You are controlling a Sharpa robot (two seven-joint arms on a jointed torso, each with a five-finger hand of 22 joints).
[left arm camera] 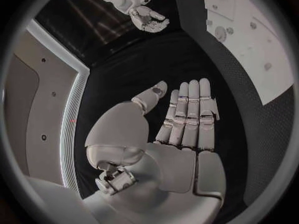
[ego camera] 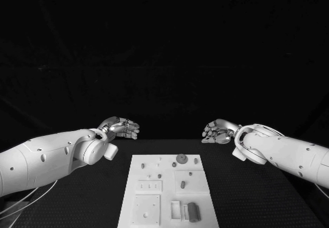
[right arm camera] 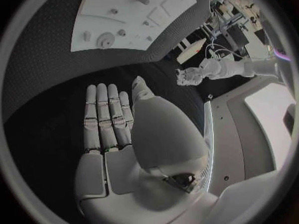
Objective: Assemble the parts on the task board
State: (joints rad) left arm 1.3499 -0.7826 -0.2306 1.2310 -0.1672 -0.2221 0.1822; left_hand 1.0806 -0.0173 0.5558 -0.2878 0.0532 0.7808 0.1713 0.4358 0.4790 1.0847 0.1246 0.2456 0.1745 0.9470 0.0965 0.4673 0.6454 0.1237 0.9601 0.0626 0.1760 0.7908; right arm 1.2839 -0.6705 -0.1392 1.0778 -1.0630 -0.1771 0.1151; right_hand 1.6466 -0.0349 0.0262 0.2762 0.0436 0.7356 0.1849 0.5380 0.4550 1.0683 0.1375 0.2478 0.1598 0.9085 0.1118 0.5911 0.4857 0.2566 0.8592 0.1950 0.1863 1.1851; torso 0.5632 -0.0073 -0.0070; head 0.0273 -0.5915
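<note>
The white task board lies in the middle of the black table. On it a round grey disc part sits near the far edge, a dark cylinder part lies near the front right, and several small pegs stand between them. My left hand hovers beyond the board's far left corner. My right hand hovers beyond its far right corner. In the wrist views the left hand and right hand have straight fingers and hold nothing. The board lies off to the side of each palm.
The black table stretches on both sides of the board. Thin white cables hang under my left arm. Each wrist view also catches the opposite hand: the right hand and the left hand.
</note>
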